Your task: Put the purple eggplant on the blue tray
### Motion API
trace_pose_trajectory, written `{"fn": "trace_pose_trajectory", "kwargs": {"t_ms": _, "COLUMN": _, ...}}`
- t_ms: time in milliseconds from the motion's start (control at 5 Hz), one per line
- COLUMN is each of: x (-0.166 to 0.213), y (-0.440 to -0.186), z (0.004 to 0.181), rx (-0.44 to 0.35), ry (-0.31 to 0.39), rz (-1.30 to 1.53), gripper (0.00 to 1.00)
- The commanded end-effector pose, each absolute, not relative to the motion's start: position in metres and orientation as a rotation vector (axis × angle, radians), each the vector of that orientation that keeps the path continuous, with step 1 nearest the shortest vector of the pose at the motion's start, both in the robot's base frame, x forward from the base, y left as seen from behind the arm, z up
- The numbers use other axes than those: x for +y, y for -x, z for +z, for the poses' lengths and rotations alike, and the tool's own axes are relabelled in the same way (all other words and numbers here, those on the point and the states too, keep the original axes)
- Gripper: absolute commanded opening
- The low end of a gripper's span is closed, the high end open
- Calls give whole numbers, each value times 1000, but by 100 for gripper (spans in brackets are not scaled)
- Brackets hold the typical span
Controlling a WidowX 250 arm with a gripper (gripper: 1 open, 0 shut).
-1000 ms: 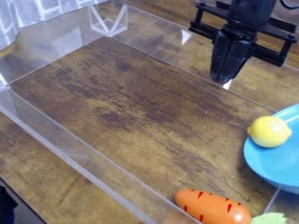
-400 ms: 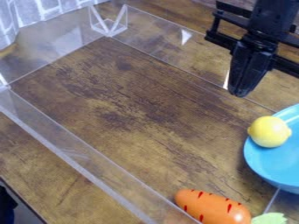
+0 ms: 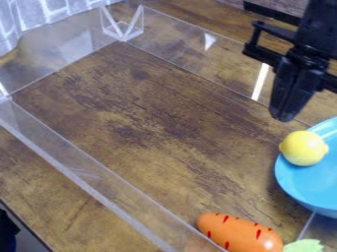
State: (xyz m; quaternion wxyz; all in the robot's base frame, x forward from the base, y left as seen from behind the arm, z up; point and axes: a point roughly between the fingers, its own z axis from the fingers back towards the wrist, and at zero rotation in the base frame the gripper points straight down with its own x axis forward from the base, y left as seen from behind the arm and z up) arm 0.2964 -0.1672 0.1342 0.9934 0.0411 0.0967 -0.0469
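Sliding rightward and lower across the frame from where it hung a second earlier, the black pincer [image 3: 289, 108] now hangs above the wooden worktop [image 3: 145, 108], just up and left of the yellow fruit [image 3: 304, 148]. Its jaws are pressed together with nothing between them.

No purple eggplant appears anywhere in the picture; it may lie beyond the edges, so its place and look cannot be told. By that reading, the task stands at its start: nothing has been picked up and nothing purple has been delivered.

At the right edge sits the blue tray [image 3: 301, 187], a smooth sky-blue round dish with a shallow raised rim, only partly in view. The yellow fruit rests on its upper left part, leaving most of the visible blue bare. Along the bottom edge lies an orange carrot [image 3: 239, 233], with a scrap of green [image 3: 305, 246] beside it. Clear plastic walls [image 3: 79, 167] fence the worktop on the left and at the back.

Still ahead, by this view: finding the eggplant, gripping it, carrying it over and setting it down on the tray.
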Motion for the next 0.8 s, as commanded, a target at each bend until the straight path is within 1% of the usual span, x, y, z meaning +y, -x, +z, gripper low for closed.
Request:
{"fn": "trace_pose_trajectory", "kwargs": {"t_ms": 0, "x": -178, "y": -290, "z": 161, "rx": 110, "ry": -51, "rz": -125, "gripper": 0}}
{"fn": "trace_pose_trajectory", "kwargs": {"t_ms": 600, "x": -180, "y": -283, "z": 146, "rx": 119, "ry": -66, "rz": -135, "gripper": 0}}
